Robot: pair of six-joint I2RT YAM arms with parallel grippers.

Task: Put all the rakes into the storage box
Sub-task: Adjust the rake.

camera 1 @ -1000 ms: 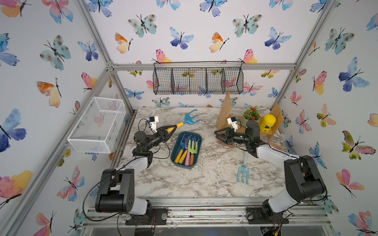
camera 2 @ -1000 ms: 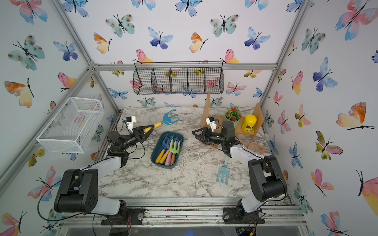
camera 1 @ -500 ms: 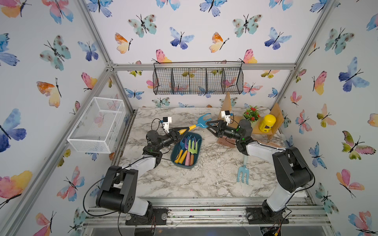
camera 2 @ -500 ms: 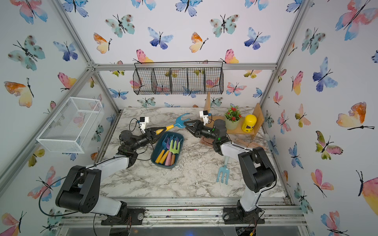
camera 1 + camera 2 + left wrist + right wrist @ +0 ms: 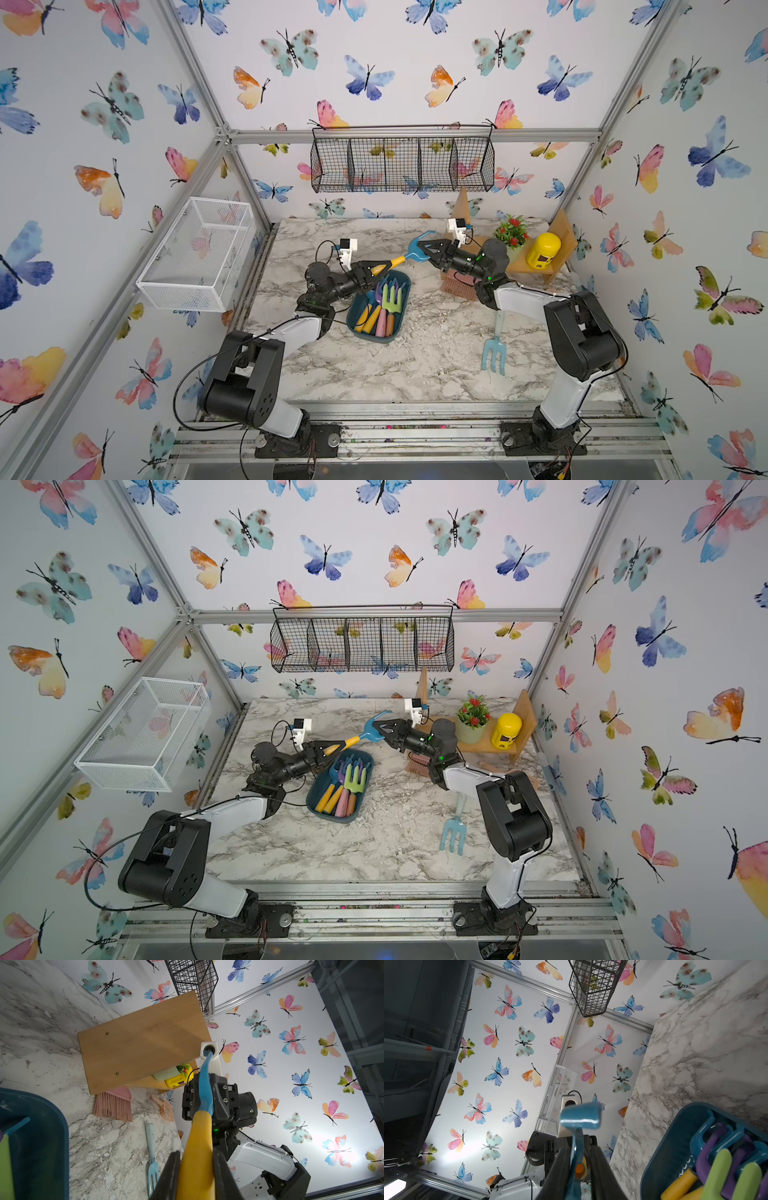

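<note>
Change: right pincer (image 5: 423,249), apart a second ago, now clamped on the rake (image 5: 400,259) at its blue head | left pincer (image 5: 379,267) clamped on the yellow handle | rake aloft near the storage box (image 5: 374,336) far end | judged: handover in progress, rake not yet stowed

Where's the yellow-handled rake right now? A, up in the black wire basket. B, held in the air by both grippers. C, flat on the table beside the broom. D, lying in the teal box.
B: the left gripper clamps the rake by its yellow handle while the right gripper grips its blue head, off the table.
</note>
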